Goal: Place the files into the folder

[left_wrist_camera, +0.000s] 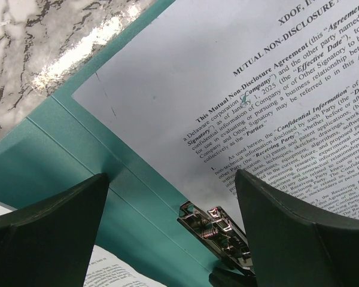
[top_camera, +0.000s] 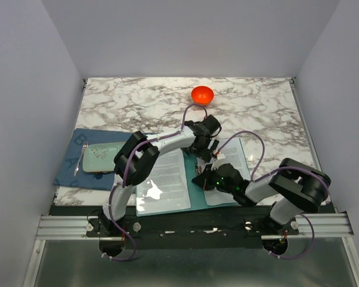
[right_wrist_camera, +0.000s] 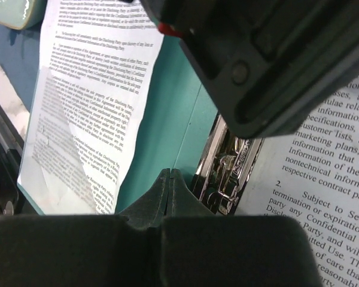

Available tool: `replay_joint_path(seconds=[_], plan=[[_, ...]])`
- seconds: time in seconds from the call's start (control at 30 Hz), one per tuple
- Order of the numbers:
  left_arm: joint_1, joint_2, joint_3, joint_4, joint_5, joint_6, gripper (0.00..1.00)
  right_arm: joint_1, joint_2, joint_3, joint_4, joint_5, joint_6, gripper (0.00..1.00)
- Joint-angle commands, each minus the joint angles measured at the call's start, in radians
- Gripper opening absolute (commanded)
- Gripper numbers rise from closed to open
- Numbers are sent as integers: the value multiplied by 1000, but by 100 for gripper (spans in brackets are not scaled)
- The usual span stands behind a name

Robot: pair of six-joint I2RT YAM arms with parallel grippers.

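Top view: I see the folder (top_camera: 167,207) lying open on the table (top_camera: 257,107) near the arm bases, with files (top_camera: 167,173) on both halves. My left gripper (top_camera: 208,150) and right gripper (top_camera: 198,179) sit close together over its spine.

Left wrist: my left gripper (left_wrist_camera: 170,179) is spread wide and grasps nothing. It hangs above the teal spine and the metal clip (left_wrist_camera: 218,230), and a printed sheet lies just beside the spine.

Right wrist: my right gripper (right_wrist_camera: 170,179) is clenched on nothing, its tip just beside the clip (right_wrist_camera: 224,161), with sheets on either side.
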Motion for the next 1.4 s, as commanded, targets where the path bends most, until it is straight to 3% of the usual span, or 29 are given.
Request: replay_joint_path(seconds=[0.0, 0.73, 1.37], plan=[[11, 6, -40, -27, 7, 1, 95, 1, 51, -37, -232, 99, -12, 1], [12, -50, -69, -14, 25, 7, 94, -33, 203, 15, -111, 33, 61, 1], [11, -37, -62, -18, 37, 24, 93, -45, 356, -64, 95, 36, 163, 1]])
